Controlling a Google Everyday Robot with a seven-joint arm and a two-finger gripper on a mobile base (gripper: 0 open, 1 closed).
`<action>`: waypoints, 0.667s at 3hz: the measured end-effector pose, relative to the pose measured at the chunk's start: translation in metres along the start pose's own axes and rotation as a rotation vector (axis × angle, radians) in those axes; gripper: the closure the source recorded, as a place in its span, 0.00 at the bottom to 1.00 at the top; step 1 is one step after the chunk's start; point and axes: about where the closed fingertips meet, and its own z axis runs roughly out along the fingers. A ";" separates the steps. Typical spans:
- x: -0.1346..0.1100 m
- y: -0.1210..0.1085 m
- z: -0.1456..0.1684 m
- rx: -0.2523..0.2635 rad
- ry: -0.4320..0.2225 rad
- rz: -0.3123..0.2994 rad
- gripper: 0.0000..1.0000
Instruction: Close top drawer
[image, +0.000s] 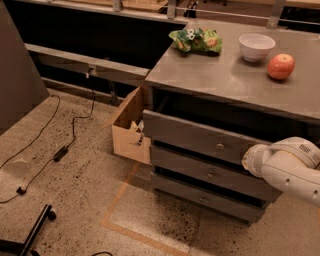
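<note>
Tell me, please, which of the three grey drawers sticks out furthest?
The top drawer, just under the tabletop: its front projects beyond the middle drawer and bottom drawer. The gripper is at its right end.

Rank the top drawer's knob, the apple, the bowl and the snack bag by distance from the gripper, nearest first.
The gripper is at the top drawer front, right side.
1. knob, just left of it.
2. apple, tabletop right.
3. bowl, farther back, left of apple.
4. snack bag, back left corner.
</note>
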 end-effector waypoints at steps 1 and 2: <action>0.003 -0.014 0.003 0.016 -0.001 -0.009 1.00; 0.005 -0.026 0.009 0.031 0.000 -0.017 1.00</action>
